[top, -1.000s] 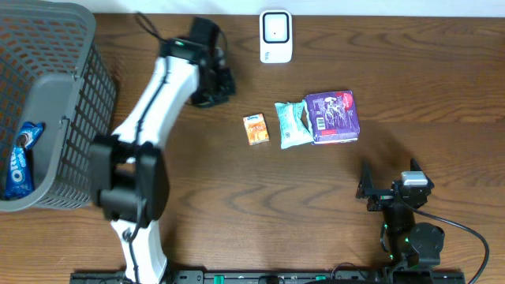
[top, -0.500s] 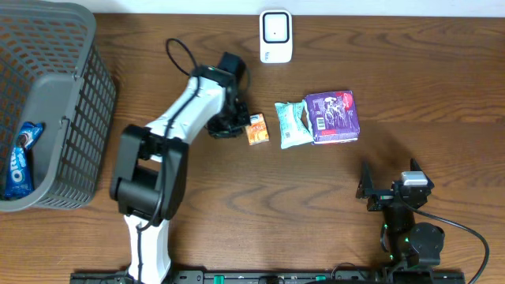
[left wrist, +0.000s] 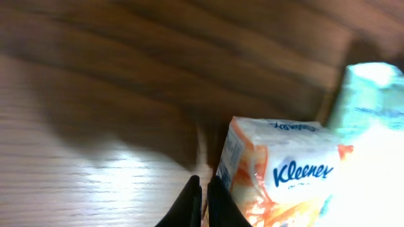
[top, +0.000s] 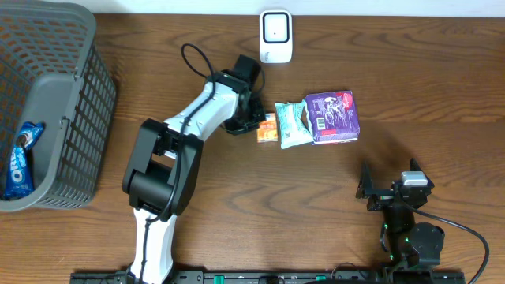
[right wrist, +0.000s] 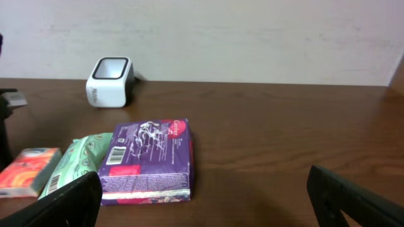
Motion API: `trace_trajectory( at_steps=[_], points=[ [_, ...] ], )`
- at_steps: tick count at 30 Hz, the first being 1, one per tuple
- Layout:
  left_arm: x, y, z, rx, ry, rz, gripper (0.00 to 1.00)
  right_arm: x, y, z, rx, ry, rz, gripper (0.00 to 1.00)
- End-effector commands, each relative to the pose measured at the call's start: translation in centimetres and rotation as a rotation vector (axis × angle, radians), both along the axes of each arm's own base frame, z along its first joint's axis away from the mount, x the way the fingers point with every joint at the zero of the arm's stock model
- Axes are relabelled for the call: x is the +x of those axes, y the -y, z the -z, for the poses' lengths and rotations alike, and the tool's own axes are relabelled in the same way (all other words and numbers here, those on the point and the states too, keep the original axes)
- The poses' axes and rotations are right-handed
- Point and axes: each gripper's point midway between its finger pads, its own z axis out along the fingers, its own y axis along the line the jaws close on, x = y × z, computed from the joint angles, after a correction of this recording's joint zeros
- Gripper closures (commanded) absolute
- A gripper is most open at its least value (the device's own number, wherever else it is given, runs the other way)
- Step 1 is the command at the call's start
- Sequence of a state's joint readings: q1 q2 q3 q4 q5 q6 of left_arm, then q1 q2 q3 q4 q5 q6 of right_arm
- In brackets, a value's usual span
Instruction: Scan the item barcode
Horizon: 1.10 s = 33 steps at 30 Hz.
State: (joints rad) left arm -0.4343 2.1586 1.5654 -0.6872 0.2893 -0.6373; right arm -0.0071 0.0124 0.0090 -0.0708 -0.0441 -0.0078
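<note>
Overhead view, L to R: a grey mesh basket [top: 79, 95] is seen at 9 o'clock on the table [top: 276, 205], w/ an Oreo pack [top: 22, 158] lying inside. The left gripper [top: 252, 120] is stretched out to approx. table centre, its jaws pressed together w/ nothing held. Its tips are set just beside the 9 o'clock edge of the orange Kleenex pack [top: 268, 130], which lies flat on the wood; contact can't be told. In the left wrist view the closed fingers [left wrist: 192, 205] are shown at the pack's lower-left corner. The white barcode scanner [top: 276, 35] is stood at 12 o'clock, apart from the pack. A green packet [top: 292, 124] is pressed against the Kleenex pack's 3 o'clock side. A purple pack [top: 333, 117] is laid against that packet, again at 3 o'clock. The right gripper [top: 390, 177] is parked at 5 o'clock, jaws spread wide and empty, well apart from all items.
</note>
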Motion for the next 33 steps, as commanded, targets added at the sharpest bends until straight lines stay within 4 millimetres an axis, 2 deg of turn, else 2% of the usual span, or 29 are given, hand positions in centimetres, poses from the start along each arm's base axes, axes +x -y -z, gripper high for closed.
trace_trajectory(
  at_steps=[1, 6, 9, 12, 16, 19, 20, 21, 22, 23, 24, 25, 26, 28, 30, 31, 32, 33],
  points=[
    [0.2, 1.7, 0.1, -0.037, 0.008, -0.03, 0.92, 0.0, 0.3, 0.1, 0.013, -0.001, 0.014, 0.01],
    [1.3, 2.1, -0.2, -0.048, 0.066, 0.014, 0.92, 0.0, 0.3, 0.1, 0.013, -0.001, 0.014, 0.01],
    [2.7, 0.2, -1.5, -0.022, 0.101, 0.039, 0.92, 0.0, 0.3, 0.1, 0.013, -0.001, 0.014, 0.01],
    [4.5, -3.0, -4.0, 0.04, 0.144, 0.003, 0.92, 0.0, 0.3, 0.1, 0.013, 0.0, 0.014, 0.01],
    [7.2, -7.4, -10.2, 0.096, 0.258, 0.002, 0.83, 0.0, 0.3, 0.1, 0.013, 0.0, 0.014, 0.01],
    [8.6, -10.2, -16.0, 0.101, 0.373, 0.005, 0.7, 0.0, 0.3, 0.1, 0.013, -0.001, 0.014, 0.01],
    [9.0, -11.2, -18.0, 0.102, 0.418, -0.004, 0.64, 0.0, 0.3, 0.1, 0.013, -0.001, 0.014, 0.01],
    [9.2, -12.0, -19.7, 0.102, 0.457, -0.016, 0.51, 0.0, 0.3, 0.1, 0.013, -0.001, 0.014, 0.01],
    [9.5, -13.5, -22.4, 0.105, 0.518, -0.048, 0.42, 0.0, 0.3, 0.1, 0.013, -0.001, 0.014, 0.01],
    [9.7, -15.2, -24.6, 0.12, 0.571, -0.086, 0.39, 0.0, 0.3, 0.1, 0.013, -0.001, 0.014, 0.01],
    [9.7, -16.4, -26.1, 0.135, 0.608, -0.115, 0.36, 0.0, 0.3, 0.1, 0.013, -0.001, 0.014, 0.01],
    [9.7, -18.3, -28.3, 0.156, 0.665, -0.159, 0.34, 0.0, 0.3, 0.1, 0.013, 0.0, 0.014, 0.01],
    [9.5, -20.4, -30.4, 0.182, 0.72, -0.211, 0.28, 0.0, 0.3, 0.1, 0.013, -0.001, 0.014, 0.01],
    [8.8, -23.9, -33.3, 0.228, 0.792, -0.293, 0.25, 0.0, 0.3, 0.1, 0.013, -0.001, 0.014, 0.01],
    [7.7, -27.5, -35.8, 0.273, 0.849, -0.378, 0.24, 0.0, 0.3, 0.1, 0.013, -0.001, 0.014, 0.01],
    [6.8, -30.1, -37.1, 0.309, 0.875, -0.439, 0.24, 0.0, 0.3, 0.1, 0.013, 0.0, 0.014, 0.01],
    [5.9, -32.5, -37.9, 0.348, 0.888, -0.496, 0.24, 0.0, 0.3, 0.1, 0.013, -0.001, 0.014, 0.01],
    [5.4, -33.8, -38.2, 0.371, 0.89, -0.526, 0.24, 0.0, 0.3, 0.1, 0.013, -0.001, 0.014, 0.01]
  ],
)
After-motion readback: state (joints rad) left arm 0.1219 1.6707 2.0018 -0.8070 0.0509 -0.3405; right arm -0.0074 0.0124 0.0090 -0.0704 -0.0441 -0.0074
